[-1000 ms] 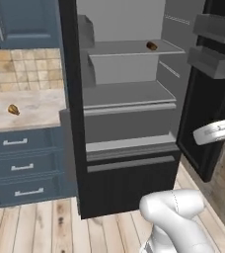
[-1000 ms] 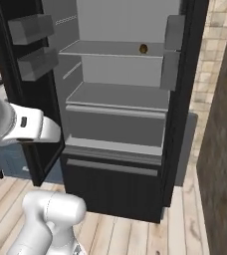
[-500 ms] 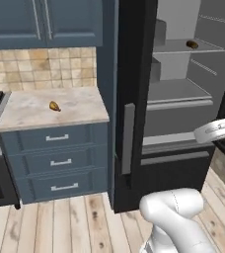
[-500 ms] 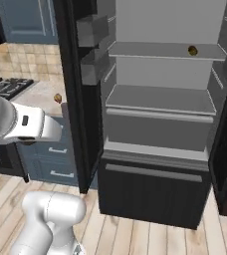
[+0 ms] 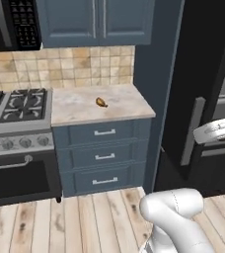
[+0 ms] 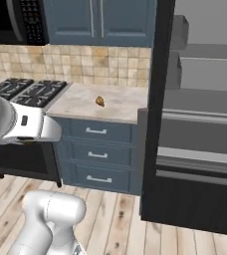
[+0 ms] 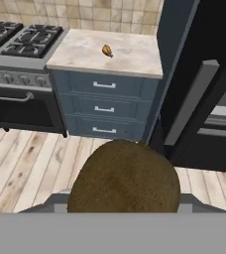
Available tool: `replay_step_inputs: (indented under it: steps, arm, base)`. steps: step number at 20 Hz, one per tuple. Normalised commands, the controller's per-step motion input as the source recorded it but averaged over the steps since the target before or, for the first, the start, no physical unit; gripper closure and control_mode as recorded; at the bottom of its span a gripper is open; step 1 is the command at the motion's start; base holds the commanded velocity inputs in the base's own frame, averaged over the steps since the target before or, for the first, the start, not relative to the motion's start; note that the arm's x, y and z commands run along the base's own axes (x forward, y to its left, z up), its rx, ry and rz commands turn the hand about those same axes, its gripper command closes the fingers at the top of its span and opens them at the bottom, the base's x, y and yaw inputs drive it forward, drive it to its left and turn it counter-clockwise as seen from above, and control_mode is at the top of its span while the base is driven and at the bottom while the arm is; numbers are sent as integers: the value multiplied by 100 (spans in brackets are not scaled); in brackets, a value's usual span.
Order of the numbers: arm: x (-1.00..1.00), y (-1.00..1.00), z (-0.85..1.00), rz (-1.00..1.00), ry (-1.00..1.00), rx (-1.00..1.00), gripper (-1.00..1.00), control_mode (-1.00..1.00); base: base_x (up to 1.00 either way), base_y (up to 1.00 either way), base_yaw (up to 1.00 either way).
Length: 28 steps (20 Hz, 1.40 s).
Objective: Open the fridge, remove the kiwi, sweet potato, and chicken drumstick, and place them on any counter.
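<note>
Claw holding the kiwi (image 7: 124,176); the table (image 7: 130,57), bearing the chicken drumstick (image 7: 106,50), lies ahead and beyond it.

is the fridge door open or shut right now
Open. The fridge door stands swung out edge-on beside the counter, and grey shelves show inside.

Table (image 5: 80,106) top mostly bare; only the chicken drumstick (image 5: 101,102) lies near its middle, open room all round it. Stove (image 5: 16,106) borders the left edge, open fridge door (image 5: 198,89) juts out on the right.
</note>
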Motion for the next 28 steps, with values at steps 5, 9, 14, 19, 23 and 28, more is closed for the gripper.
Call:
replay_step_inputs:
  steps: [5,9,14,19,23,28]
  arm:
    - [0,0,0,0,0,0,100,100]
    - [0,0,0,0,0,0,100,100]
    - [0,0,0,0,0,0,100,100]
    - [0,0,0,0,0,0,100,100]
    - [0,0,0,0,0,0,100,100]
    - [0,0,0,0,0,0,100,100]
  base:
    - [4,26,0]
    - [7,18,0]
    - [52,28,0]
    - [99,40,0]
    - [100,26,0]
    - [95,19,0]
